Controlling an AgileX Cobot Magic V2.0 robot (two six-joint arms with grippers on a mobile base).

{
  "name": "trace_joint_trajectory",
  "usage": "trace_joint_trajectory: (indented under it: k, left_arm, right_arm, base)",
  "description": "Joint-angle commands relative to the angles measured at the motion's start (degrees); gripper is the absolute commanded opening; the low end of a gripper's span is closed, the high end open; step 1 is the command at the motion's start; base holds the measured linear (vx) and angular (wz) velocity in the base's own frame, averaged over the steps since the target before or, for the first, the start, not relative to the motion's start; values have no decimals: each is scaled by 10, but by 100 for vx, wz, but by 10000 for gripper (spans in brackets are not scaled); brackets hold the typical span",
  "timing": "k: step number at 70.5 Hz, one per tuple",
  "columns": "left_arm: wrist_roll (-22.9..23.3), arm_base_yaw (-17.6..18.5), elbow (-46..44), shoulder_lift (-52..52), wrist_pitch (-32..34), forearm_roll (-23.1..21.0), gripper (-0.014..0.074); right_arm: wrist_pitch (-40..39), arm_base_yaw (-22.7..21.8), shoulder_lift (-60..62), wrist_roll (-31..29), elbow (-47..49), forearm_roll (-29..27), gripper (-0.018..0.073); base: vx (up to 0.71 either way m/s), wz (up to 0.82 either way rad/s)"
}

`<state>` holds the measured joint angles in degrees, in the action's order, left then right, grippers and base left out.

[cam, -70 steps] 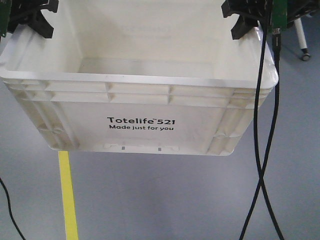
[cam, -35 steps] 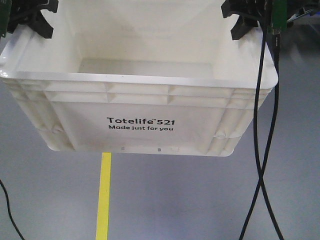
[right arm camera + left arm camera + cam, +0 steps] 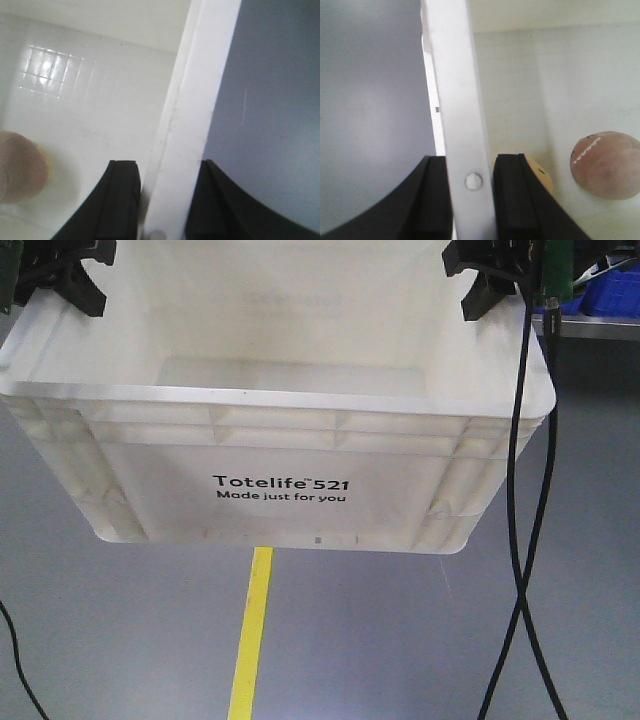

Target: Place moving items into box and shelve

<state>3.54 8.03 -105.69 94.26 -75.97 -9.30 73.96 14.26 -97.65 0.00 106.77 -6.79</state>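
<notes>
The reddish-brown toy [image 3: 607, 165] with its scalloped stripe lay on the floor of the box [image 3: 280, 460]. The cream-yellow toy [image 3: 541, 174] was at its 9 o'clock, half hidden behind a black finger [image 3: 512, 197]. In the right wrist view much of the reddish-brown toy showed, at 8 o'clock. The white box, printed "Totelife 521", faced the front camera with its long wall.

The left gripper [image 3: 470, 165] was clamped on the box's side rim at 10 o'clock in the front view, one finger inside the wall and one outside. The right gripper [image 3: 167, 175] pinched the opposite rim the same way at 2 o'clock.

Below the box ran grey floor [image 3: 120, 640] with a yellow line [image 3: 255, 630] at 6 o'clock. Black cables [image 3: 525, 540] hung at 4 o'clock. A blue bin [image 3: 612, 290] sat at 2 o'clock, beyond the box.
</notes>
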Motion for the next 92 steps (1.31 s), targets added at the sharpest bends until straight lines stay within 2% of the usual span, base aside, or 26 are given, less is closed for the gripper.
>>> trace_joint_trajectory:
  k: [1, 92]
  left_arm:
    - [-2, 9, -27, -34, 56, -50, -17]
    - [-2, 9, -27, -34, 57, -50, -17]
  right_arm:
    - [-51, 8, 36, -23, 27, -44, -12]
    - [-43, 8, 36, -23, 27, -43, -12]
  base:
    - [45, 16]
    - [52, 12]
